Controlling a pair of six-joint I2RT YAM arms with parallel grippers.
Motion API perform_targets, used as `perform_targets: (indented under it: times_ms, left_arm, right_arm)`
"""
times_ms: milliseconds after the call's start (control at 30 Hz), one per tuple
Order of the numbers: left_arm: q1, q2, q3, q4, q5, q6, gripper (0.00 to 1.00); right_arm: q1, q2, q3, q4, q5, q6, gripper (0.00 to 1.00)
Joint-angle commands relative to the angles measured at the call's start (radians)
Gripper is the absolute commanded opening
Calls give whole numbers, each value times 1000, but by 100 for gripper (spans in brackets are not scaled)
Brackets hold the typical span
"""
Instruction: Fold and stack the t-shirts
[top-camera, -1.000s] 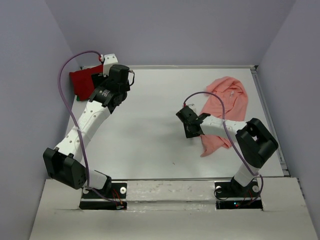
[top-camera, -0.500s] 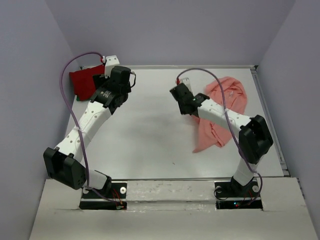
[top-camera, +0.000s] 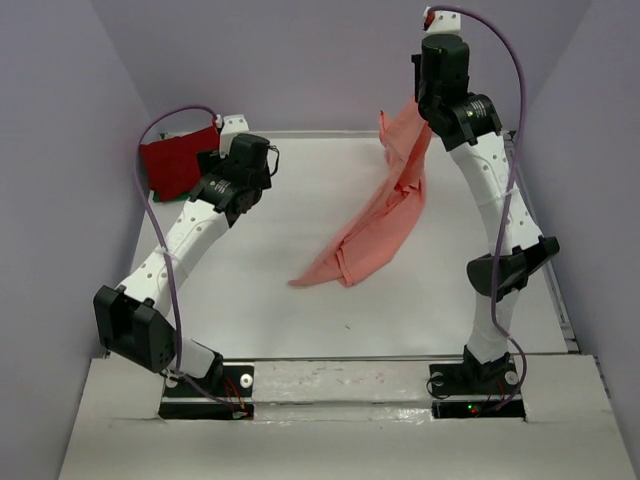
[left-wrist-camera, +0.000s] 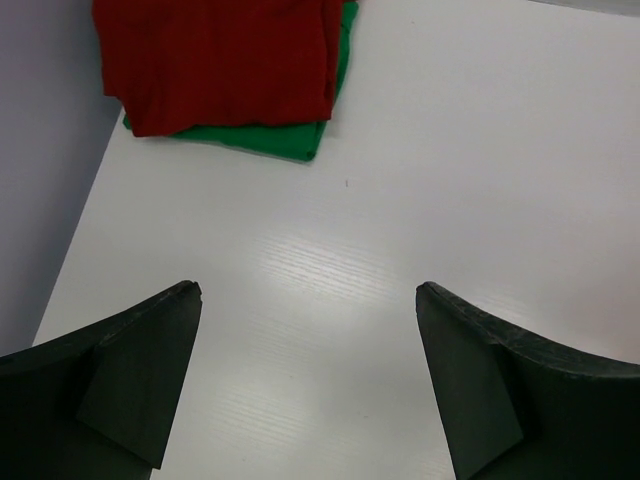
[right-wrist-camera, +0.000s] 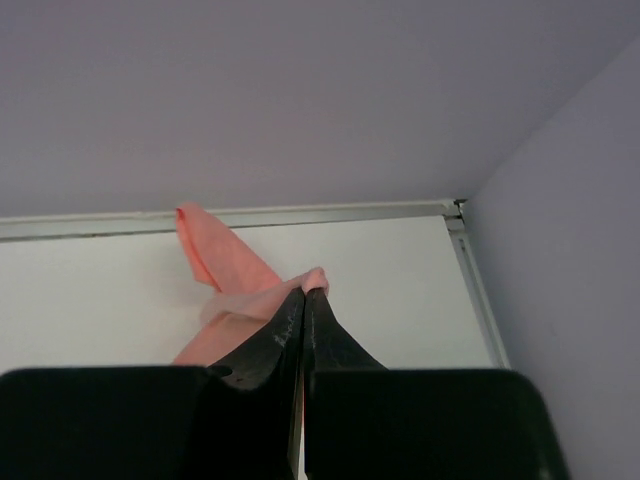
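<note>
My right gripper (top-camera: 420, 100) is raised high at the back of the table and shut on the salmon-pink t-shirt (top-camera: 375, 225). The shirt hangs from it and trails down left onto the table. In the right wrist view the cloth (right-wrist-camera: 225, 265) is pinched at my right gripper (right-wrist-camera: 304, 292). The dark red t-shirt (top-camera: 175, 165) lies folded at the far left corner. In the left wrist view it (left-wrist-camera: 220, 55) sits on the folded green t-shirt (left-wrist-camera: 290, 140). My left gripper (left-wrist-camera: 308, 295) is open and empty, just short of that stack; it also shows in the top view (top-camera: 215, 165).
The white table (top-camera: 280, 240) is walled by purple panels on the left, back and right. A raised metal rim (top-camera: 545, 250) runs along the right edge. The right arm's forearm stands upright over the table's right side.
My right gripper has swung from low at mid-table up to the back, lifting the pink shirt so it hangs stretched out. My left arm has barely shifted.
</note>
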Motion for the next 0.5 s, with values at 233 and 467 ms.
perform_targets:
  times_ms: [233,467]
  left_arm:
    - [-135,102,14,-103,42,-118,99]
    - [-259,93,-73,-144,90,-245,99]
  right_arm:
    - [-118,34,-75,-46,7,-30,0]
    - [-175,48,-84,-55,88,-12,0]
